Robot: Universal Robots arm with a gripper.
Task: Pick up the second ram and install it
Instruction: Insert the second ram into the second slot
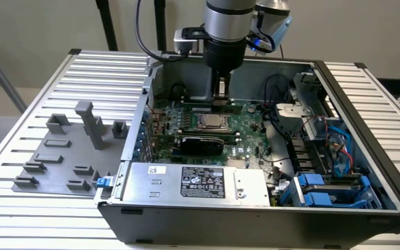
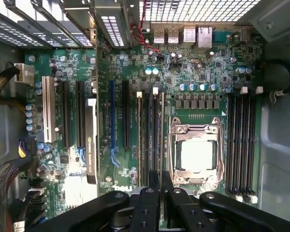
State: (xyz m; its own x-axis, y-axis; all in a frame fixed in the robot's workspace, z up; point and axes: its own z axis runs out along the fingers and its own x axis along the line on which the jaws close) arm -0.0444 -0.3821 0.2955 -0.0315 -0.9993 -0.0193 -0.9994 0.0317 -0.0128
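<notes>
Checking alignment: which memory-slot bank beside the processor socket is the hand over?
The bank between the socket and the blue expansion slot, not the wall-side bank; the hand lines up with it.

A: The gripper (image 1: 220, 94) hangs over the motherboard (image 1: 245, 125) in the exterior view; it carries the second ram.

B: Noted. In the wrist view its black fingers (image 2: 157, 203) run off the picture's edge, pressed close together.

Silver cylindrical arm (image 1: 225, 18) with blue-ringed joint, black cable; black linkage gripper (image 2: 160, 186) with round pivot screws.
</notes>
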